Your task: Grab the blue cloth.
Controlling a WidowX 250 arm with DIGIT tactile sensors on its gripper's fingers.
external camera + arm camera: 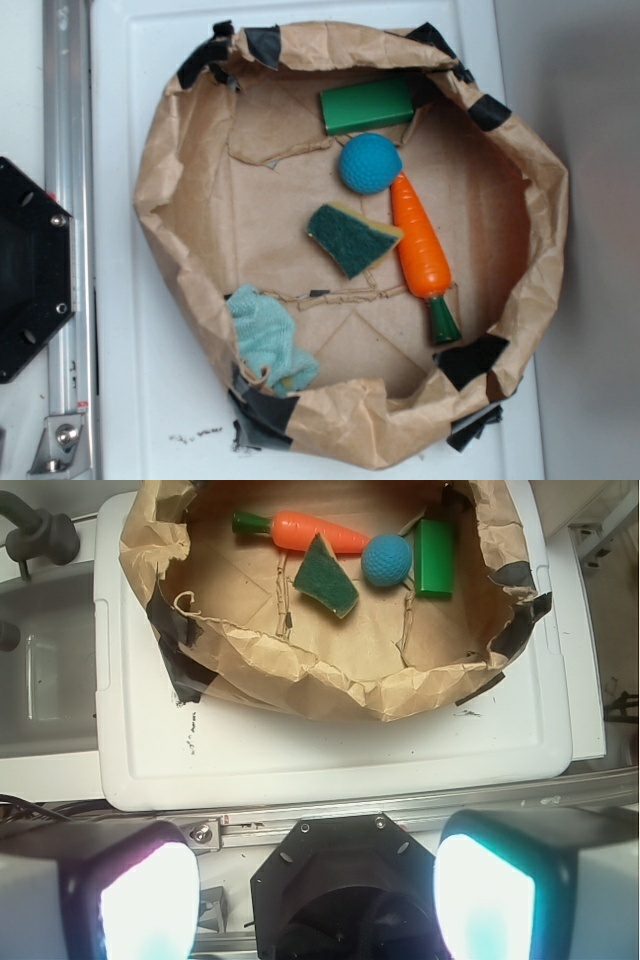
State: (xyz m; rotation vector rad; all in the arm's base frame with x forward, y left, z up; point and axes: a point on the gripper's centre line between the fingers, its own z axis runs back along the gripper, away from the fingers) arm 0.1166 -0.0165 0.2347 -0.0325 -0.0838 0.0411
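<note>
Gripper (315,900) seen in wrist view only: two fingers (130,890) at the bottom corners of the frame, set wide apart, jaws parted, nothing between them. Black hexagonal base plate (345,875) lies directly between and beyond the fingers, beside a metal rail (400,815).

Paper-walled bin (330,685), brown, crumpled, patched with black tape, sits well ahead of the gripper on a white board (300,750). Blue cloth (265,340): visible in exterior view only, rumpled against the bin's inner wall at the side nearest the base plate and rail; in wrist view it is hidden behind the near paper wall, ahead of the gripper and toward its left finger. No contact between gripper and cloth.

Other contents, farther ahead on the bin floor: green sponge (325,577) with yellow edge, nearest of these; orange toy carrot (305,532) beyond it; blue ball (386,560) just beside the sponge and touching the carrot's tip; green block (434,557) beside the ball.
</note>
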